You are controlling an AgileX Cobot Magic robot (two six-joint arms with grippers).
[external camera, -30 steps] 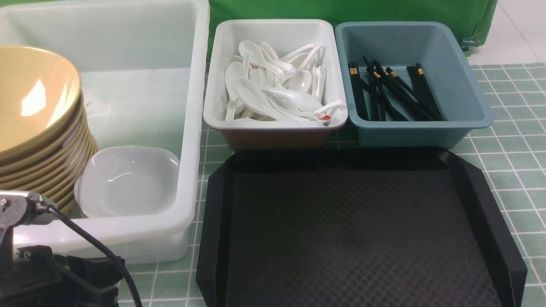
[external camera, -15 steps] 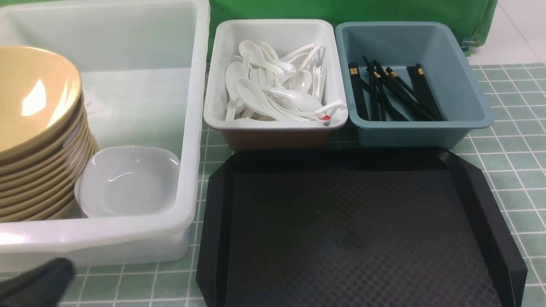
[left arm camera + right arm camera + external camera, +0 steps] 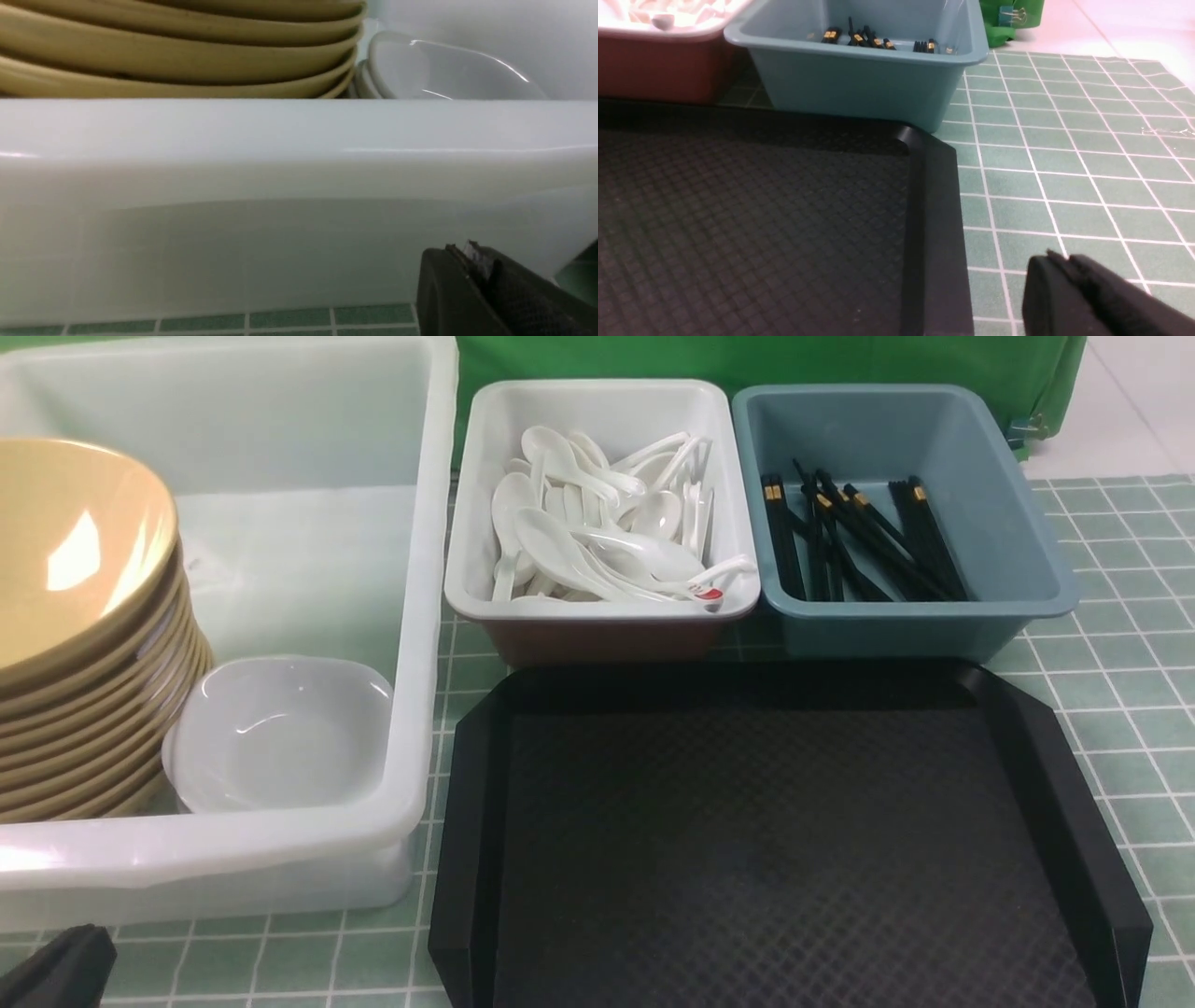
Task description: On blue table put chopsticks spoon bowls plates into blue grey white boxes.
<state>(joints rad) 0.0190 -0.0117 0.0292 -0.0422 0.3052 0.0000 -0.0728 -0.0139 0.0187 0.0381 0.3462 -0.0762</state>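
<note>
Big white tub [image 3: 425,616], far left: holds a tall stack of tan plates [image 3: 84,644] and, just beside it, nested white bowls [image 3: 280,733]. Stack leans slightly; bowls sit against the tub's near wall.

Black tray [image 3: 1027,728], centre front: nothing on its textured floor in any view. Judged as the source of the tableware, now cleared.

Blue box [image 3: 1027,551], far right: black chopsticks [image 3: 859,537] lying loosely crossed inside.

White box [image 3: 467,523], between tub and blue box: a heap of white spoons [image 3: 597,532], one with a red mark near the front rim.

Green checked cloth [image 3: 1111,663]: no loose tableware visible on it.

Left gripper [image 3: 495,289]: low, outside the tub's near wall; only a dark edge shows, carrying nothing visible. Jaws are together.

Right gripper [image 3: 1083,298]: low over the cloth beside the tray's right edge; cannot tell whether jaws are apart or together.

Judgement: sorting looks complete or nearly so; nothing left in sight to place.
</note>
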